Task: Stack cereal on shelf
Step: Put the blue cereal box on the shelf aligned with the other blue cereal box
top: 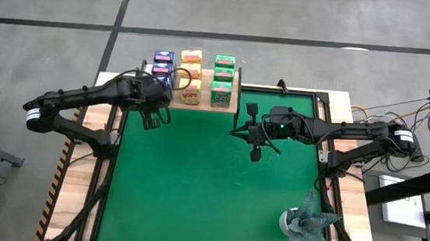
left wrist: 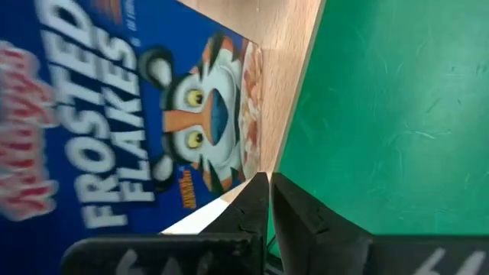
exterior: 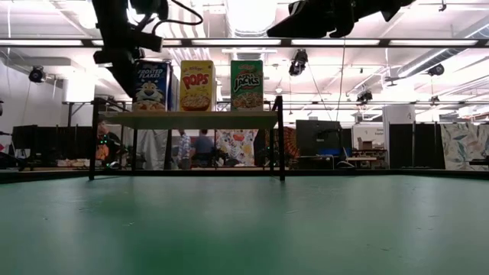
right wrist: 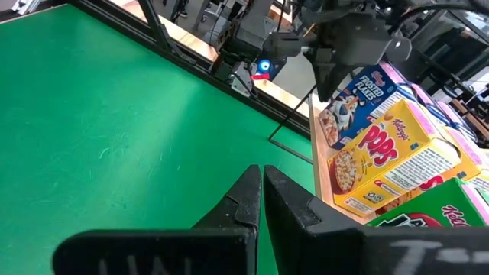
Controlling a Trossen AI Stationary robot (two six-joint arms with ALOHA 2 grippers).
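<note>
The cereal boxes stand upright in three rows on the wooden shelf at the mat's far edge: blue, yellow and green. In the low view their fronts show side by side: blue, yellow and green. My left gripper is shut. It slants down just in front of the front blue box, by the shelf's left end. My right gripper hangs shut above the green mat, right of the shelf, with nothing in it. My left gripper has its shut fingertips close to the front blue box's lower edge, coming from the near side and slanting down. I cannot tell whether they touch the box. Nothing is between the fingers.
A grey-green plant in a white pot is at the mat's near right corner. The green mat stretches from the shelf toward the near edge. Thin black posts carry the shelf. People sit in the room beyond the table.
</note>
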